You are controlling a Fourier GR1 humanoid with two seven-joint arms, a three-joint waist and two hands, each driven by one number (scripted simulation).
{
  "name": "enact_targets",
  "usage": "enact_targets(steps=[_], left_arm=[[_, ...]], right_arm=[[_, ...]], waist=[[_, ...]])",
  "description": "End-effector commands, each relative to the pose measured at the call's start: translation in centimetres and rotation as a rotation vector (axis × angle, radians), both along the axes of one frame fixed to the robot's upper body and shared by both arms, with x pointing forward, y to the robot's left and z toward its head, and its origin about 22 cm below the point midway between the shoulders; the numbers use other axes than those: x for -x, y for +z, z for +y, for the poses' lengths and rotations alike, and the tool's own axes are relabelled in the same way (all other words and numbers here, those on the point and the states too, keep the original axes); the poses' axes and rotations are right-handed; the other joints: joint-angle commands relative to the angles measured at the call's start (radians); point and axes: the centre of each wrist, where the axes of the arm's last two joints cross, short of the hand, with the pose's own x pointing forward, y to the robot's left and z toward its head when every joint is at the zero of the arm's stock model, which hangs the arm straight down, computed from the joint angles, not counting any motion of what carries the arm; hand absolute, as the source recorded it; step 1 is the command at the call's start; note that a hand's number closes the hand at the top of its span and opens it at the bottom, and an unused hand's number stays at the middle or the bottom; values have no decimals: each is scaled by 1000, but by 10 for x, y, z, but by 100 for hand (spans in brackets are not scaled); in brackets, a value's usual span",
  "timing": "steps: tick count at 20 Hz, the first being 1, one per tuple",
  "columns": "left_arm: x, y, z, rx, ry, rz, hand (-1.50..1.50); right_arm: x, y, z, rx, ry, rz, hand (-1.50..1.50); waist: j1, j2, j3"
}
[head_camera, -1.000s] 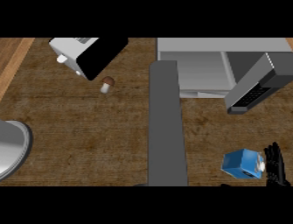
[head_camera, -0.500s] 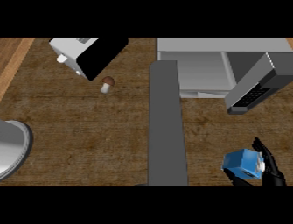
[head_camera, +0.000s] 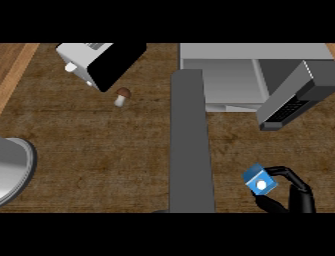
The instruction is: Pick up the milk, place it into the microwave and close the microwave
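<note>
Your milk (head_camera: 260,179), a small blue carton with a white round mark on its face, sits low on the right side of the head view, tilted on a corner, just right of the long grey bar (head_camera: 190,145) that runs down the middle of the counter (head_camera: 89,145). Your right hand (head_camera: 294,196) has it: the black fingers (head_camera: 286,172) curl over its upper right edge and the thumb comes up under its lower edge, so the carton is pinched between them. You cannot tell whether the carton still touches the counter.

Straight up from the carton, well apart from it, the microwave (head_camera: 229,75) stands with its door (head_camera: 297,97) swung open toward you, keypad edge facing down.

Across the counter at upper left you see a white and black toaster (head_camera: 100,62), with a small brown-capped mushroom (head_camera: 122,96) just below it. A grey pot (head_camera: 0,172) shows at the left edge.
</note>
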Motion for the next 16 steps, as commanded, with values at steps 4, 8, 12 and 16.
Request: enact_targets(steps=[4, 8, 12, 16], left_arm=[[16, -3, -11, -2, -29, 9, -150], [-2, -5, 6, 13, -33, 8, -150], [5, 0, 3, 14, -14, -16, -150], [15, -6, 1, 5, -11, 0, -150]], right_arm=[[-19, 6, 7, -34, 115, -55, 150], [-60, 0, 16, -37, 187, -58, 150], [-84, 18, 7, -104, 316, -69, 150], [-79, 25, 30, -159, 377, -69, 150]], waist=[[5, 1, 3], [11, 5, 5], [12, 4, 4], [1, 0, 3]])
